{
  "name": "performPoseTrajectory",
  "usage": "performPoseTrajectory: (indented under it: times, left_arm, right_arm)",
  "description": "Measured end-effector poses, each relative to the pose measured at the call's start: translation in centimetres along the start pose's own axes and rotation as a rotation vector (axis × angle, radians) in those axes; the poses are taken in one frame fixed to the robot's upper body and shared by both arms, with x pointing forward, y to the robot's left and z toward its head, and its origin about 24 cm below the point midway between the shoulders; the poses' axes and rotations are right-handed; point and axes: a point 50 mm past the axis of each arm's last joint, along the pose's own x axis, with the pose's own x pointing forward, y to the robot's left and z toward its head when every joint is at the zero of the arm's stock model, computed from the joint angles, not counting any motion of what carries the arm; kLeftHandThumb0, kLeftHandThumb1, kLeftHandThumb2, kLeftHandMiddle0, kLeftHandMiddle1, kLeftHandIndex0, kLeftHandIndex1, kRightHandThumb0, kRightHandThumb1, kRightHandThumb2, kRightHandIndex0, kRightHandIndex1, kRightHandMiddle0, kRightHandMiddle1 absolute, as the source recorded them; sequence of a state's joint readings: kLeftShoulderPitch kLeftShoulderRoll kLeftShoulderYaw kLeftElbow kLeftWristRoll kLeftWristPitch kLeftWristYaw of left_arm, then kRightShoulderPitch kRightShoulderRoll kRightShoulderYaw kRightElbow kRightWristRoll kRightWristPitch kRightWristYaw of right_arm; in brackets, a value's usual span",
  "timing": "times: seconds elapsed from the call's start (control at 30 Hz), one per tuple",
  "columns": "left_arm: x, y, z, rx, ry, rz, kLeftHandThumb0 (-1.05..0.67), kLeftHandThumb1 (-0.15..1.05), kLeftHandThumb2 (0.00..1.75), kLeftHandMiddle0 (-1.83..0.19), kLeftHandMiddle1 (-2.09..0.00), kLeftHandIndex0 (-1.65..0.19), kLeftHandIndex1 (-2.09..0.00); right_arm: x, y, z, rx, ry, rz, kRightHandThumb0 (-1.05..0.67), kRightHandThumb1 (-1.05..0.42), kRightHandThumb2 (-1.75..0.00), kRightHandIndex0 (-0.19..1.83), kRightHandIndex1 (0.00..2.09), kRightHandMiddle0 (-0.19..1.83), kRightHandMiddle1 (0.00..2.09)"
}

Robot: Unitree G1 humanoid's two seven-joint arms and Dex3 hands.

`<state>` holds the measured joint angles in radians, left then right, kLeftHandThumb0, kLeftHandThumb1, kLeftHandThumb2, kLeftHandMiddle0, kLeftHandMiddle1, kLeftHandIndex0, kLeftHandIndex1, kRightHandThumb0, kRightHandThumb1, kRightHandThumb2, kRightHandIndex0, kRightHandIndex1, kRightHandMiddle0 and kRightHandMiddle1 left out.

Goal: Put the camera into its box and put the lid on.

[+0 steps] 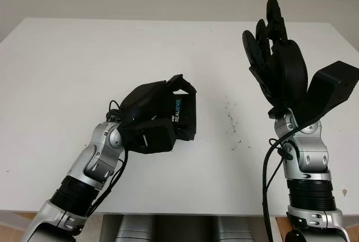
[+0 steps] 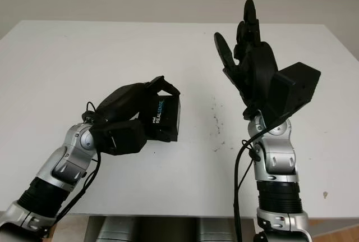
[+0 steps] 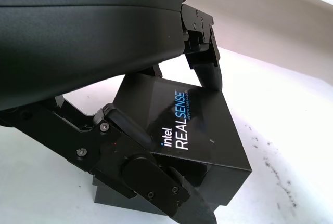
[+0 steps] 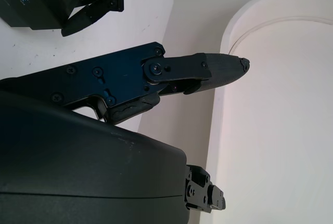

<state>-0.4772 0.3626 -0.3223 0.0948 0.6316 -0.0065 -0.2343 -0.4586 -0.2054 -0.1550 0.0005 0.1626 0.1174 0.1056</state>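
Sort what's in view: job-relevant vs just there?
Job:
- black RealSense box, lid on, on the table
- left hand, fingers closed around the box
- right hand, open, raised above the table's right side

Just there:
- white table
- dark specks on it

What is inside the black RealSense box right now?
Unknowable: the RealSense box is lidded, standing on the white table, gripped by the left hand. The right hand is raised, open.
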Motion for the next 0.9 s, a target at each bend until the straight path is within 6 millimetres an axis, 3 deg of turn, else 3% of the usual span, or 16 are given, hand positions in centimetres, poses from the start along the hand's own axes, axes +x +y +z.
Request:
performPoseTrajectory:
  times: [0.33, 0.6, 0.9]
  left_arm:
    - [-0.06, -0.11, 0.36, 0.102, -0.001, 0.004, -0.04, 0.96, 0.05, -0.32, -1.77, -0.26, -1.43]
    - [-0.08, -0.16, 0.62, 0.116, 0.031, -0.006, -0.07, 0.97, 0.06, -0.28, -1.77, -0.23, -1.42]
    - [-0.32, -0.41, 0.37, 0.054, 0.052, -0.023, -0.06, 0.97, 0.05, -0.29, -1.33, -0.26, -1.31]
  right_arm:
    - [0.0, 0.0, 0.0, 0.001, 0.0, 0.0, -0.73, -1.05, -0.27, -0.19, 0.0, -0.15, 0.06]
    - [0.0, 0.0, 0.0, -0.002, 0.0, -0.003, -0.74, -1.05, -0.27, -0.19, 0.0, -0.15, 0.06]
    - [0.0, -0.01, -0.01, 0.0, 0.001, -0.001, -0.73, -1.05, -0.27, -0.19, 0.0, -0.16, 0.05]
